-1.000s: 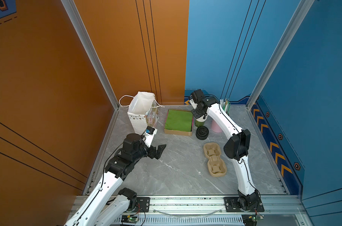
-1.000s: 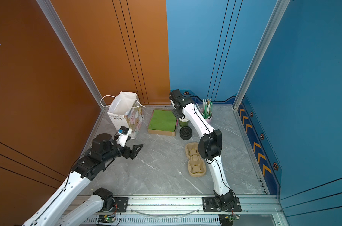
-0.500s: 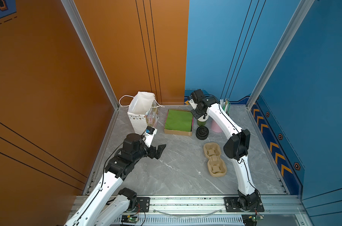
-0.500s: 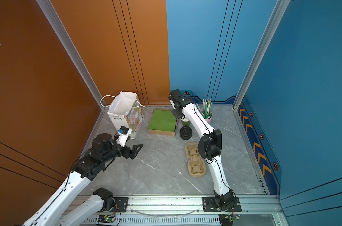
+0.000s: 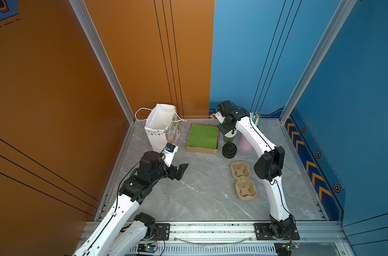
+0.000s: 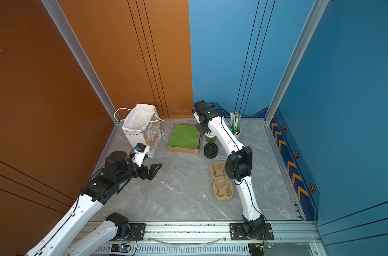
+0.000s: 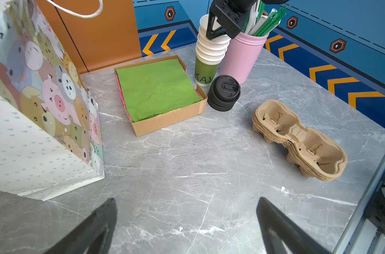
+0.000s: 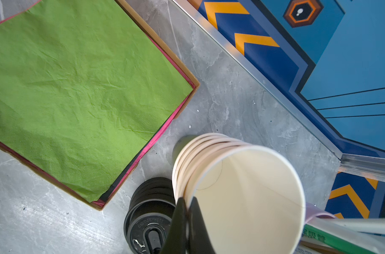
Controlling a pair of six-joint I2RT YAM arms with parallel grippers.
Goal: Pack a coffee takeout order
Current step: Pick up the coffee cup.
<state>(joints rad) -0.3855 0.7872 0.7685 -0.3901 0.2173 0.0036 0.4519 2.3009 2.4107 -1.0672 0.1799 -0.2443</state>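
A stack of white paper cups (image 7: 211,44) stands at the back of the table beside the napkin box. My right gripper (image 8: 188,204) is shut on the rim of the top cup (image 8: 248,198), one finger inside and one outside. Black lids (image 8: 149,220) lie stacked just in front of the cups (image 5: 229,136). Green napkins (image 5: 203,135) fill the cardboard box (image 7: 171,119). My left gripper (image 7: 186,200) hangs open over bare table near the gift bag (image 5: 162,126), holding nothing.
A beige pulp carrier stack (image 5: 243,180) lies between the lids (image 5: 229,150) and my right arm's base. The pink tin of straws (image 7: 242,57) stands just right of the cups. Orange and blue walls close the back and sides.
My right gripper's fingers have closed onto the top cup's rim. Neither arm has visibly shifted, and the left gripper stays open.
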